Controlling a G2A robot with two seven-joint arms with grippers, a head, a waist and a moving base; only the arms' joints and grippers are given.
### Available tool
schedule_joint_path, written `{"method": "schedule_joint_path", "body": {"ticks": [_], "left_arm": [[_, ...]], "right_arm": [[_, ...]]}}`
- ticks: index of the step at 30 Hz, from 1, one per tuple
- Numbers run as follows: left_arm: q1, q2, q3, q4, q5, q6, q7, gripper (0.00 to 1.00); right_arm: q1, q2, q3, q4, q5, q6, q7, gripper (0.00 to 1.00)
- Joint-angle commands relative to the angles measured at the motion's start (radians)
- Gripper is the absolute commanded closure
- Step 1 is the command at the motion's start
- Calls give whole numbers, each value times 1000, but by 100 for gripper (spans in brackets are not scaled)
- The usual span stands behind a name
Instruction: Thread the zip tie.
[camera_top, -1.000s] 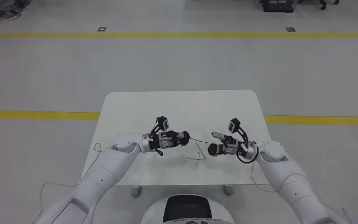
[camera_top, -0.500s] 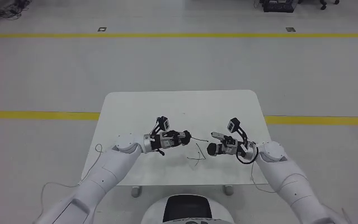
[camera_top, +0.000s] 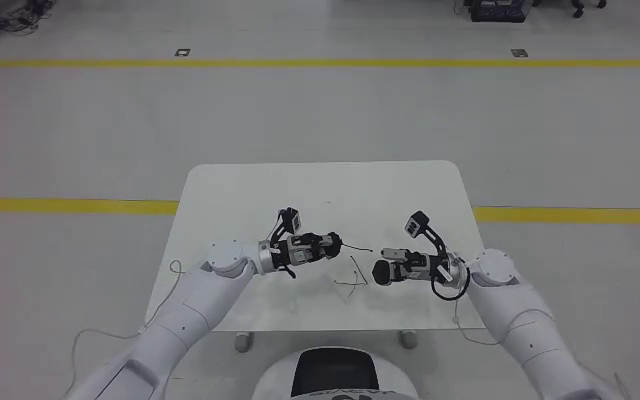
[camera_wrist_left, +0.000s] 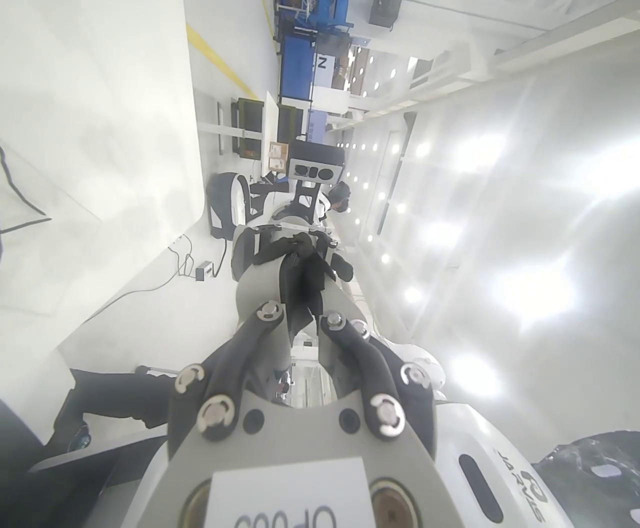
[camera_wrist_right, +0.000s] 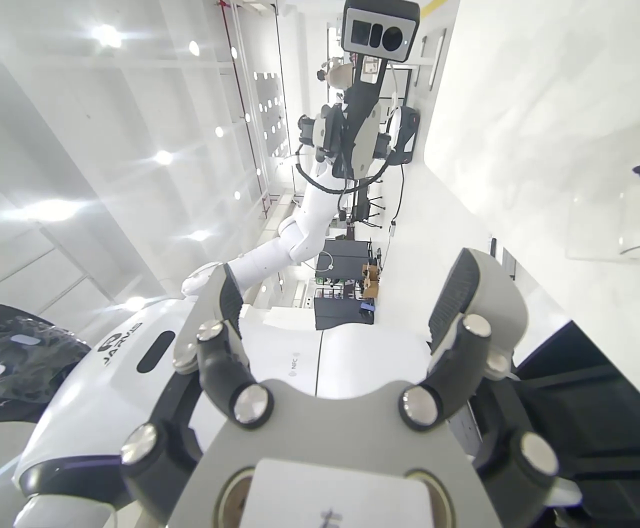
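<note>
Nearest, a loose bent black zip tie (camera_top: 357, 271) lies on the white rectangular table (camera_top: 250, 190), just beside the right gripper (camera_top: 379, 271), whose fingers (camera_wrist_right: 475, 280) stand wide apart and empty. Farther back, the left gripper (camera_top: 328, 243) has its fingers (camera_wrist_left: 262, 285) pinched on the slim straight black zip tie (camera_top: 356, 247). This tie is held above the table, its long axis running crosswise and its free end pointing toward the right arm.
</note>
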Motion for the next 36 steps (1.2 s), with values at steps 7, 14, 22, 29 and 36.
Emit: {"method": "schedule_joint_path", "body": {"ticks": [7,14,22,29,36], "left_arm": [[17,4,1,-29,14,12,21,100],[33,12,-4,-52,19,24,3,100],[36,12,-2,-59,25,24,19,100],[43,14,5,-77,32,42,33,100],[44,17,2,-77,18,48,26,100]], "right_arm": [[-5,2,11,-3,27,16,-27,0],[18,0,7,27,83,9,42,0],[18,0,7,27,83,9,42,0],[18,-3,-4,25,105,37,29,0],[38,-5,-24,55,124,38,42,52]]}}
